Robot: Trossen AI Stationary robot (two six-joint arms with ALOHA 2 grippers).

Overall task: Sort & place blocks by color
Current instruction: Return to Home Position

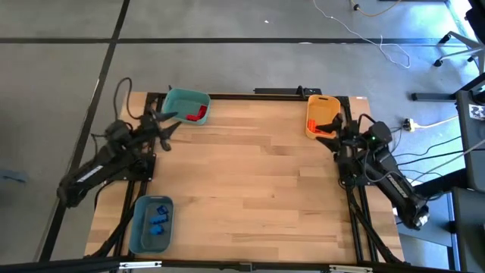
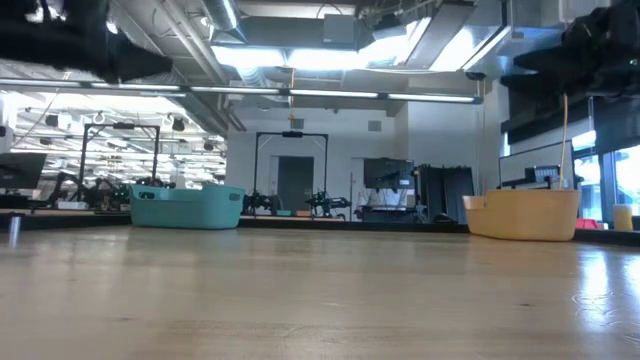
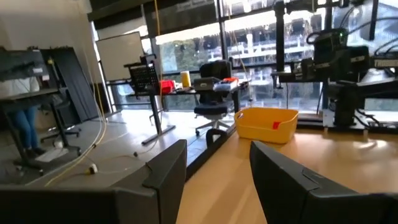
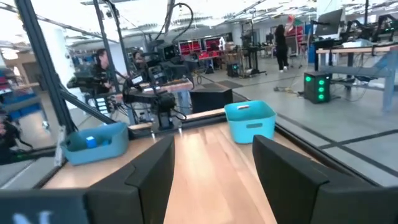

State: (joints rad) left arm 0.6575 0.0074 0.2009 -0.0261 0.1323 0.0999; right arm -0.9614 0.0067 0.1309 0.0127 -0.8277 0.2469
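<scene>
Red blocks [image 1: 198,114] lie in teal bin [image 1: 182,97], blue blocks [image 1: 158,220] in grey-blue bin [image 1: 138,227], orange blocks [image 1: 315,123] in yellow bin [image 1: 322,102]. Left gripper [image 3: 217,149] and right gripper [image 4: 214,142]: fingers part open, empty. Risk: a retreating arm clips a nearby rim and spills blocks.

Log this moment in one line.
red blocks: teal bin; orange blocks: yellow bin; blue blocks: grey-blue bin; left gripper: open; right gripper: open

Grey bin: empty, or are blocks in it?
Not empty: the high view shows blue blocks lying inside the grey bin.
</scene>
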